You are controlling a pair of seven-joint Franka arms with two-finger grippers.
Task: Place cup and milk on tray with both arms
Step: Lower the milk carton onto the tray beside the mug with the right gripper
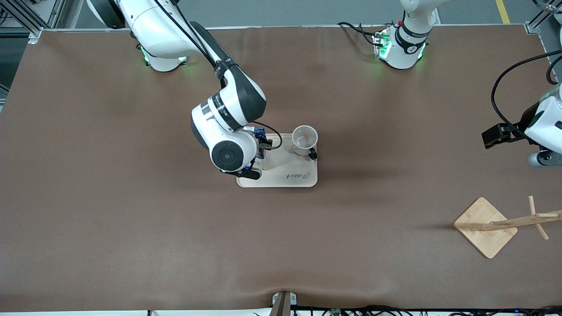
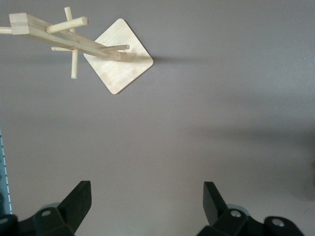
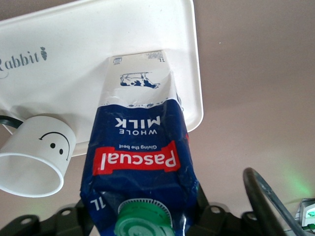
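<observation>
I'm looking at a wide brown tabletop with both arm bases along one edge. Near the middle lies the flat cream rectangular tray with rounded corners and a script word printed on it.

The small white mug with a black smiley face and black handle stands upright on the tray. It is at the corner toward the left arm's end, farther from the front camera.

The right end effector is down over the tray's end toward the right arm. The small dark blue gable-top milk carton with a round green cap sits directly under it. In the right wrist view the carton runs from the end effector down to the tray, and its pale lower part looks to be resting on the cream surface beside the mug. I cannot tell whether this end effector is clamped on the carton or has let go.

The left arm waits. The left end effector hangs wide apart and holds nothing, over bare tabletop at the left arm's end. A pale wooden stand with a square base and pegs is near it, nearer to the front camera.
</observation>
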